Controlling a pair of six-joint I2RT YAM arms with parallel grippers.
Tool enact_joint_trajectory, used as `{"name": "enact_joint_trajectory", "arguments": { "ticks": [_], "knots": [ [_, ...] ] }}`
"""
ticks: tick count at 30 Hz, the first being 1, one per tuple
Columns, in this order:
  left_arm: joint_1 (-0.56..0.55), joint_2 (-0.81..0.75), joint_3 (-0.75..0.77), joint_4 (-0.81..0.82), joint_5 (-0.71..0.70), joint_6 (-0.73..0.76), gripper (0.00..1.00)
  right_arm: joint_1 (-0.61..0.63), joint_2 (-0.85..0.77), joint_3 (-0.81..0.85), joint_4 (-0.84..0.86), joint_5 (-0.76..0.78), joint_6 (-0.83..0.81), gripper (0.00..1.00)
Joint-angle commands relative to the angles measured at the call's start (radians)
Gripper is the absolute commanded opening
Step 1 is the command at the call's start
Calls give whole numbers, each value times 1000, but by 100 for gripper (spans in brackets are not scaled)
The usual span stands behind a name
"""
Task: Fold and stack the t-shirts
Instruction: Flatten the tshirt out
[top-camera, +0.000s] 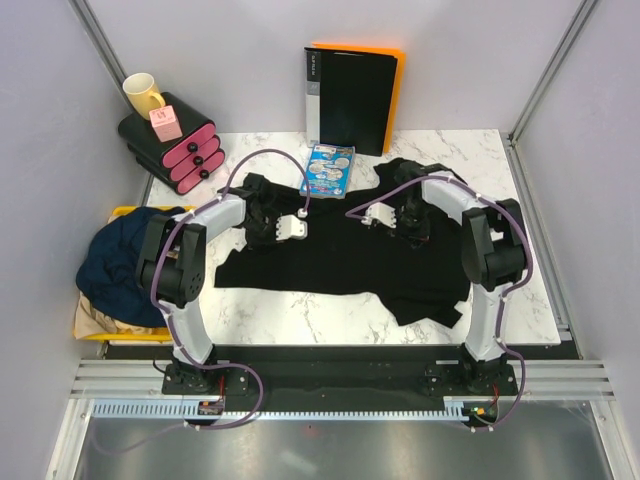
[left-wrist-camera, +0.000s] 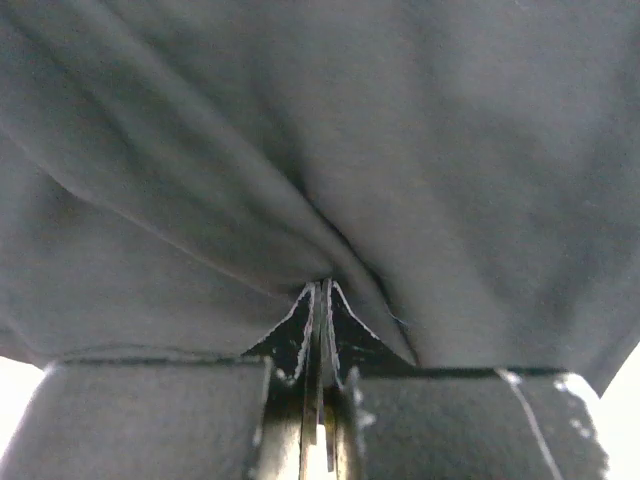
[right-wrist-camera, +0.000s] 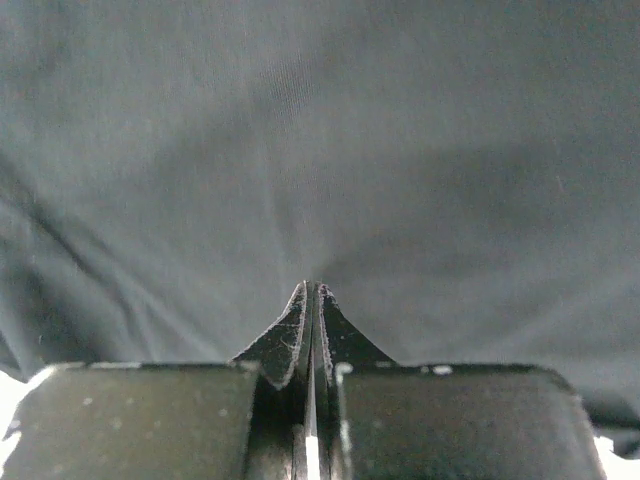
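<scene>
A black t-shirt (top-camera: 340, 262) lies spread across the marble table, bunched up along its far edge. My left gripper (top-camera: 264, 222) sits low on the shirt's far left part. In the left wrist view that gripper (left-wrist-camera: 322, 286) is shut, with folds of black cloth (left-wrist-camera: 330, 160) running into its tips. My right gripper (top-camera: 412, 224) is on the shirt's far right part. It is also shut (right-wrist-camera: 310, 288), its tips pinching black cloth (right-wrist-camera: 320, 150). A navy t-shirt (top-camera: 120, 262) lies heaped over tan cloth (top-camera: 98, 318) at the left.
The heap rests on a yellow tray (top-camera: 88, 330) off the table's left edge. At the back stand a black binder with an orange back (top-camera: 350, 95), a black-and-pink drawer unit (top-camera: 172, 145) with a yellow mug (top-camera: 143, 93), and a blue printed packet (top-camera: 328, 168).
</scene>
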Motion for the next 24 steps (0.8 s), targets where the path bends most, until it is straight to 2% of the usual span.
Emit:
{"name": "enact_joint_trajectory", "arguments": {
  "ticks": [1,7,15,24],
  "knots": [
    [-10,71,42,4,-2,18,2,43,39,39,1,-21,13,0],
    [-24,-11,-117,-28,-28,130,2,98,-14,-99,-1,6,-15,0],
    [-60,-187,-357,-137,-29,179,2,184,-212,-360,15,42,-40,0],
    [-96,-247,-386,-307,40,176,2,245,-340,-472,-37,63,-72,0]
  ]
}}
